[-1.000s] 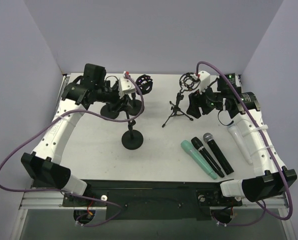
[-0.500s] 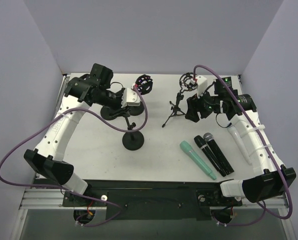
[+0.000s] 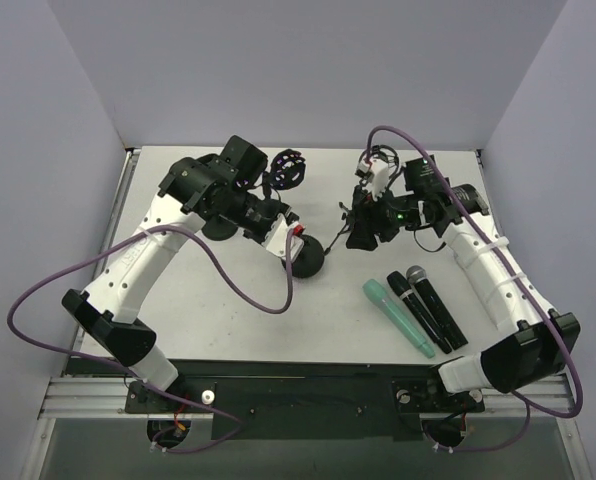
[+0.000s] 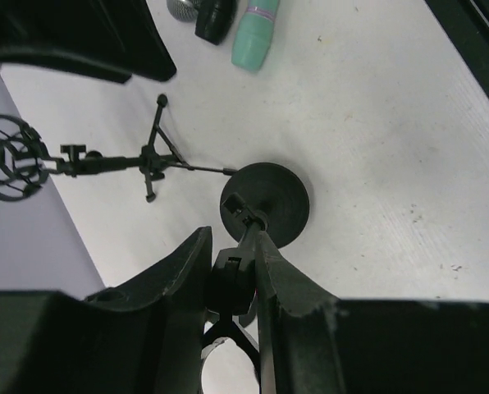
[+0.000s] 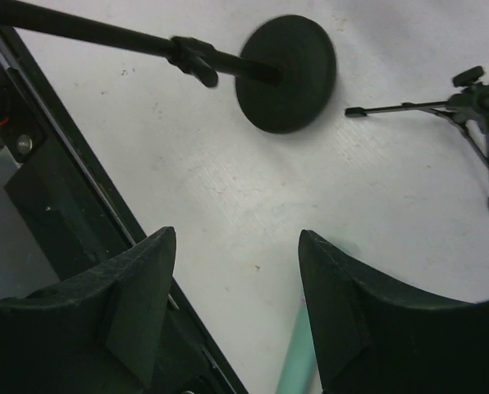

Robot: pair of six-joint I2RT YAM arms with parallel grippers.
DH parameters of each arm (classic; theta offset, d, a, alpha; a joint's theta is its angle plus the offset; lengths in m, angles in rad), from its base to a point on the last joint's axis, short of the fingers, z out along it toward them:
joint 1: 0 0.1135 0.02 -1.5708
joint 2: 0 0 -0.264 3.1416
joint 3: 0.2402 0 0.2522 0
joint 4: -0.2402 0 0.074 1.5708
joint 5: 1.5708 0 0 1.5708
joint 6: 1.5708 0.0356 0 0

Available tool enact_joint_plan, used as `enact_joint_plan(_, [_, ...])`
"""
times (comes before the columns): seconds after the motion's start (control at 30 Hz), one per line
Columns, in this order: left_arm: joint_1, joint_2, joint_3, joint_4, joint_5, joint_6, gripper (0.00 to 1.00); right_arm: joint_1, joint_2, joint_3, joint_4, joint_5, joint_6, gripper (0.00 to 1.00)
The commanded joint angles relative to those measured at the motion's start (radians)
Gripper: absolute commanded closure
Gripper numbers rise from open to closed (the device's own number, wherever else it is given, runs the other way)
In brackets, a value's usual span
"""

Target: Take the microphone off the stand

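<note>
Top view: left gripper (image 3: 283,232) sits at table centre on the pole of the round-base stand (image 3: 308,258). Right gripper (image 3: 362,228) is just at its 3 o'clock. The green microphone (image 3: 398,317) and two black microphones (image 3: 415,310) lie side by side at 4 o'clock, off any stand.

Left wrist: fingers (image 4: 179,271) are pinching the stand's pole. Its base (image 4: 265,203) is at 12 o'clock and the tripod stand (image 4: 150,160) at 10.

Right wrist: fingers (image 5: 138,304) are spread, with nothing between them.

Round-base stand (image 3: 306,258) sits mid-table. Tripod stand (image 4: 150,158) is just right of it, slightly nearer the far edge (partly hidden under the right arm from above). Shock-mount ring (image 3: 290,168) is behind both, by the far edge. Three microphones (image 3: 418,312) lie side by side on the table (image 3: 208,330), toward the near right corner.
</note>
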Motion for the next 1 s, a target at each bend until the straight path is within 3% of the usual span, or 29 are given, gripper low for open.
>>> enact_joint_plan(0.0, [-0.016,-0.033,0.064,-0.210,0.081,0.233,1.00,0.046,0.035,-0.030,0.059,-0.110,0.114,0.43])
enact_joint_plan(0.17, [-0.017,-0.024,0.104,-0.208,0.147,0.143,1.00,0.083,0.068,-0.030,0.010,-0.144,0.027,0.44])
enact_joint_plan(0.33, [-0.034,-0.012,0.139,-0.208,0.147,0.001,1.00,0.095,0.060,-0.082,-0.020,-0.175,-0.246,0.45])
enact_joint_plan(0.43, [-0.034,0.001,0.165,-0.208,0.123,-0.142,1.00,0.112,0.051,-0.121,0.008,-0.164,-0.352,0.45])
enact_joint_plan(0.57, [-0.013,-0.008,0.141,-0.208,0.130,-0.239,1.00,0.143,0.057,-0.154,0.103,-0.166,-0.372,0.45])
enact_joint_plan(0.7, [0.038,-0.048,0.047,-0.208,0.179,-0.245,1.00,0.152,0.077,-0.191,0.235,-0.221,-0.317,0.45])
enact_joint_plan(0.87, [0.019,-0.094,-0.007,-0.208,0.183,-0.207,1.00,0.191,0.133,-0.194,0.260,-0.278,-0.397,0.43])
enact_joint_plan(0.97, [0.007,-0.104,-0.052,-0.208,0.186,-0.183,1.00,0.220,0.175,-0.173,0.272,-0.317,-0.394,0.32])
